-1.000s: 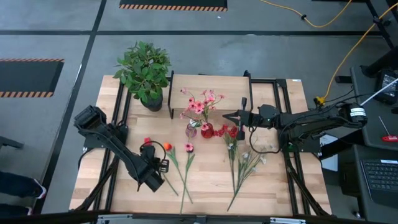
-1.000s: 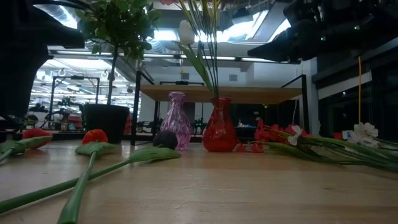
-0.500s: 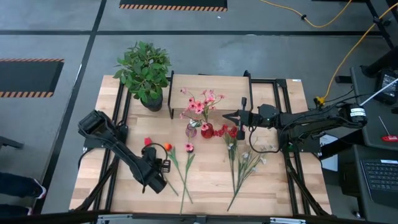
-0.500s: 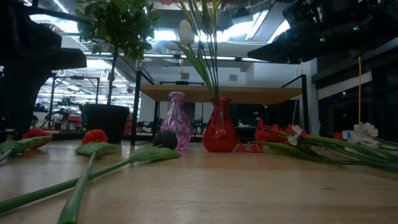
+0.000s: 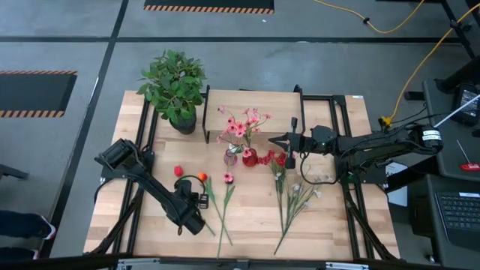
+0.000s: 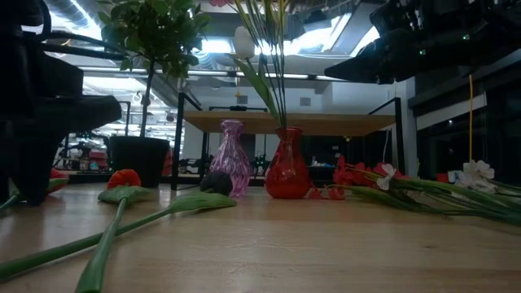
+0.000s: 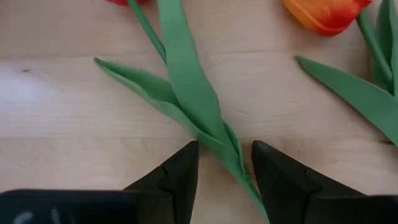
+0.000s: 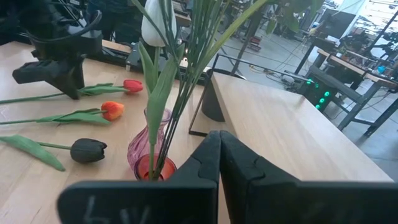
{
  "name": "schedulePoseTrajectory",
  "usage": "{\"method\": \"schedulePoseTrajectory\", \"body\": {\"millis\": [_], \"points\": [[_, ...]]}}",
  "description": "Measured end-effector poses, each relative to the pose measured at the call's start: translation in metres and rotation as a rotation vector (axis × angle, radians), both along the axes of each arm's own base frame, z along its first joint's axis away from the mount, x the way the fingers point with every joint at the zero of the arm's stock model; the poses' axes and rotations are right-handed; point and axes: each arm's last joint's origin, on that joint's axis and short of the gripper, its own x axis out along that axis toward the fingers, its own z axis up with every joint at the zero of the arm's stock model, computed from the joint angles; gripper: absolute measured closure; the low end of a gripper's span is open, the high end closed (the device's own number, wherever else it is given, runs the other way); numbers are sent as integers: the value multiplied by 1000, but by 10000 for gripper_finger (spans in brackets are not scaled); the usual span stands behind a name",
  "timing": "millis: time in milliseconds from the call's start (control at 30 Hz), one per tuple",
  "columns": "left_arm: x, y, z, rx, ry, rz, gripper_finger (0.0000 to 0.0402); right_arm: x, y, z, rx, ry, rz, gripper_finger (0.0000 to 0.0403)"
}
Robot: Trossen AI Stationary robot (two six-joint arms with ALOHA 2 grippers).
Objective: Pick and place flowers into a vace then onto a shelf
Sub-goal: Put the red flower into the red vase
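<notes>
flower stem (image 7: pixel 199 109) between left pincer (image 7: pixel 225 165) fingers

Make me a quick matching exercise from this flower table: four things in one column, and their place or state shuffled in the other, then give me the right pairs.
Column one:
1. left gripper
2. right gripper
3. red vase
4. potted plant

Column two:
A. standing beside the pink vase, holding stems
B. fingers open on either side of a green stem lying on the table
C. at the table's far left corner, next to the shelf
D. fingers shut, hovering above the vases

Pairs: 1-B, 2-D, 3-A, 4-C
</notes>
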Motion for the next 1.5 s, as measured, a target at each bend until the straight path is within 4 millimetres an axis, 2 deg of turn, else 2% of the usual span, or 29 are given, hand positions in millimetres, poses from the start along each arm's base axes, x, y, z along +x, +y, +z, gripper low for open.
{"method": "schedulePoseTrajectory", "body": {"millis": [133, 400, 600, 767, 1000, 1167, 1367, 1500], "points": [[-1, -1, 0, 11, -5, -30, 287, 0, 0, 0, 4, 1, 0, 392], [-10, -3, 12, 12, -1, -54, 390, 0, 0, -2, 27, 13, -4, 392], [-20, -3, 26, 45, -4, -80, 395, 0, 0, -3, 35, 23, -2, 392], [-30, -2, 42, 105, -48, -121, 396, 0, 2, -3, 44, 23, 68, 392], [-45, -6, 69, 318, -271, -313, 397, 0, 3, -3, 64, 23, 81, 392], [-54, -12, 81, 404, -386, -422, 397, 0, 3, -3, 106, 19, 102, 392], [-62, -18, 85, 344, -327, -516, 397, 0, 10, -2, 230, 16, 272, 392], [-61, -23, 89, 292, -276, -675, 398, 1, 19, -1, 265, 10, 324, 392]]}}
